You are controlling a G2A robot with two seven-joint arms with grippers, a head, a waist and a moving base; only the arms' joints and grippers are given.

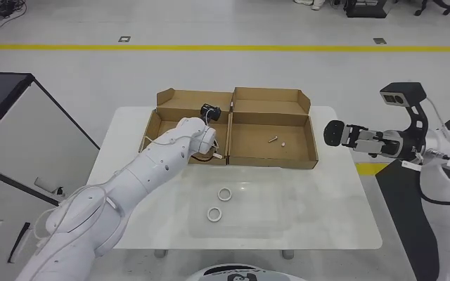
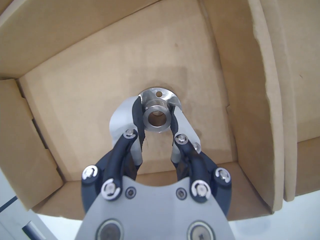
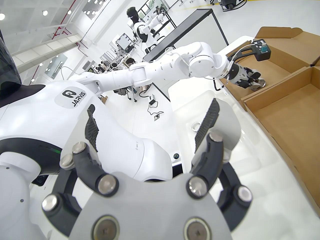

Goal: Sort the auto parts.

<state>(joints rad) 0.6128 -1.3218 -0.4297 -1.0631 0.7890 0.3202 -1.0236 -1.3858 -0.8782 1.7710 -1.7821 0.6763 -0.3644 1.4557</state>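
Two cardboard boxes share the white table [image 1: 316, 218]. Inside the left box [image 1: 163, 118], the left end effector [image 2: 156, 111] is opening around a flanged metal bushing [image 2: 160, 96] near the box floor. Well right of that box, past the right box [image 1: 271, 151], the right end effector [image 3: 152, 108] hangs wide open, empty. Two white rings [image 1: 224, 194] lie just in front of the left box.

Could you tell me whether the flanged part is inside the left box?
Inside: the left gripper, jaws opening around the flanged part, releases it low within the walls of the left box. Floor contact: cannot tell.

Pale floor [image 1: 211, 21], yellow line [image 1: 211, 48]
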